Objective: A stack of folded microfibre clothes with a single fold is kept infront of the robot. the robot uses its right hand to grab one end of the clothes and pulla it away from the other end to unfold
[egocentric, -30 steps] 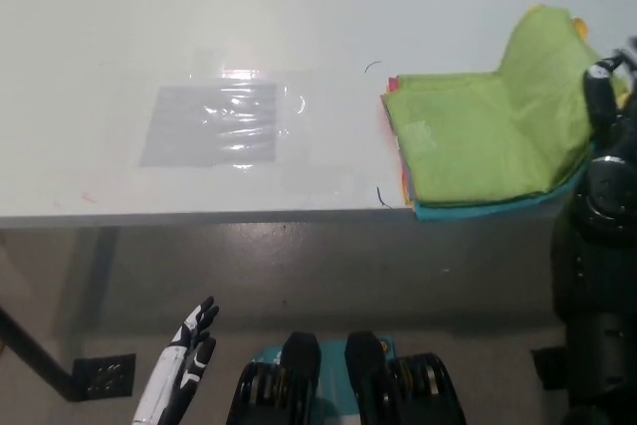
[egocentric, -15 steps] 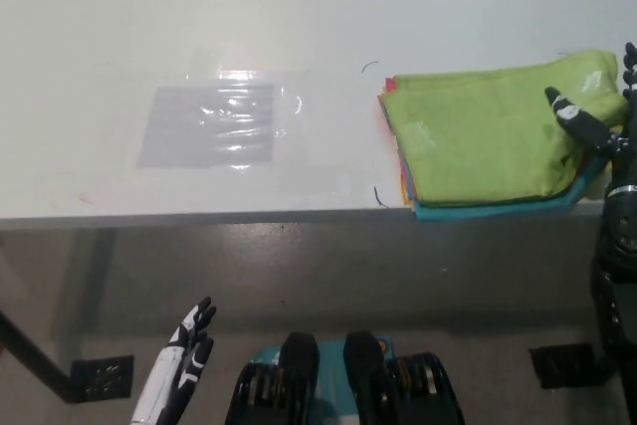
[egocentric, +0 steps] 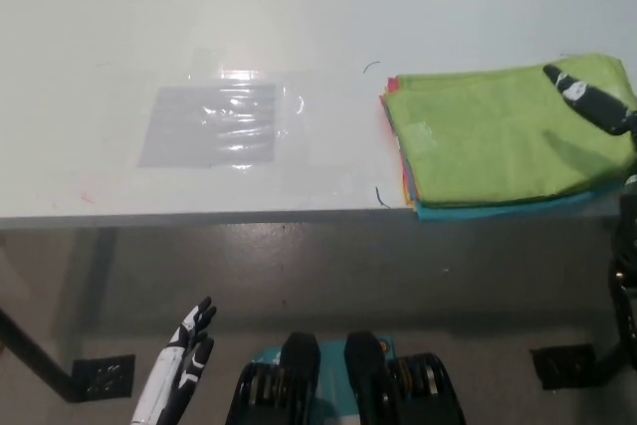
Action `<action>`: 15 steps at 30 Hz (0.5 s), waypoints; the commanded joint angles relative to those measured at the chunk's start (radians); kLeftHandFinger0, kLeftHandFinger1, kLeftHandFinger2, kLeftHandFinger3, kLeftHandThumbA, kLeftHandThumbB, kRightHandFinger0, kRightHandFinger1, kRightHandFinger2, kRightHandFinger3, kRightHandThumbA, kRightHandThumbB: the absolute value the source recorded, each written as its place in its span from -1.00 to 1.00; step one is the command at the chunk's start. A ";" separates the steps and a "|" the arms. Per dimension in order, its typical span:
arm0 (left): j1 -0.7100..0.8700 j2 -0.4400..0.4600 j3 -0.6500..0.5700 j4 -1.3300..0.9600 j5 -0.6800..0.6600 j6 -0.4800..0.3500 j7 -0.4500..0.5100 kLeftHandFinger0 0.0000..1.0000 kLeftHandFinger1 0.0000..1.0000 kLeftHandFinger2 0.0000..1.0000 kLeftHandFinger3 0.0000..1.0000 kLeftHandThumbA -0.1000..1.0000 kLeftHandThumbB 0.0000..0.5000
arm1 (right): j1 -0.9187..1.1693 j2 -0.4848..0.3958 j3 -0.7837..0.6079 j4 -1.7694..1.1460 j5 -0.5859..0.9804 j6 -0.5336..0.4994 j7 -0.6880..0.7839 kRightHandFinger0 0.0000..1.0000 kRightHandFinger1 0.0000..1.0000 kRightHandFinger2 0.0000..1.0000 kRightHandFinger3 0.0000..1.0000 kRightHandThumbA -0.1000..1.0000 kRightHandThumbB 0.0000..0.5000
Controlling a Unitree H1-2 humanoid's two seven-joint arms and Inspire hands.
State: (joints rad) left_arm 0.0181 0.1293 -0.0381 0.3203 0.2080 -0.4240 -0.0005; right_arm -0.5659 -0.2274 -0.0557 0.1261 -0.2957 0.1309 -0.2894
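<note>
My right hand (egocentric: pixel 594 99) hangs over the far right corner of the stack (egocentric: pixel 498 141), only partly in view at the picture's edge. I see one black finger stretched out above the green cloth (egocentric: pixel 488 131), and I cannot tell whether the hand is spread or clenched; it does not look to be gripping anything. The stack sits on the bench (egocentric: pixel 149 37) at its right, close to the near edge, with the green cloth lying flat on top and teal, orange and red edges showing beneath it.

To do this well, I judge that I should come down on the top cloth alone, at its right end, and pinch just the upper layer so the cloths below stay put. Then pull low and straight away from the opposite end.

My left hand (egocentric: pixel 189 345) rests below the bench at the lower left, holding nothing, fingers loose.

A pale tag (egocentric: pixel 419 133) shows on the green cloth; no writing can be read.
</note>
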 commanded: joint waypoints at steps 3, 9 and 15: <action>0.001 0.017 0.007 -0.015 0.006 -0.038 0.021 1.00 1.00 1.00 1.00 1.00 1.00 | -0.030 -0.106 -0.031 -0.422 -0.131 0.100 0.062 1.00 1.00 1.00 1.00 1.00 0.67; 0.009 0.025 0.011 -0.018 0.001 -0.034 0.018 1.00 1.00 1.00 1.00 1.00 1.00 | -0.066 -0.204 -0.064 -0.616 -0.180 0.157 0.128 1.00 1.00 1.00 1.00 1.00 0.51; 0.007 0.025 0.008 -0.005 -0.009 -0.046 0.014 1.00 1.00 1.00 1.00 1.00 1.00 | 0.003 -0.198 -0.122 -0.894 -0.014 0.244 0.174 1.00 1.00 1.00 1.00 1.00 0.49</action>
State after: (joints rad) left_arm 0.0216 0.1293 -0.0379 0.3214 0.2077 -0.4229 -0.0007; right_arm -0.5298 -0.3466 -0.1022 -0.3956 -0.3433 0.2467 -0.2255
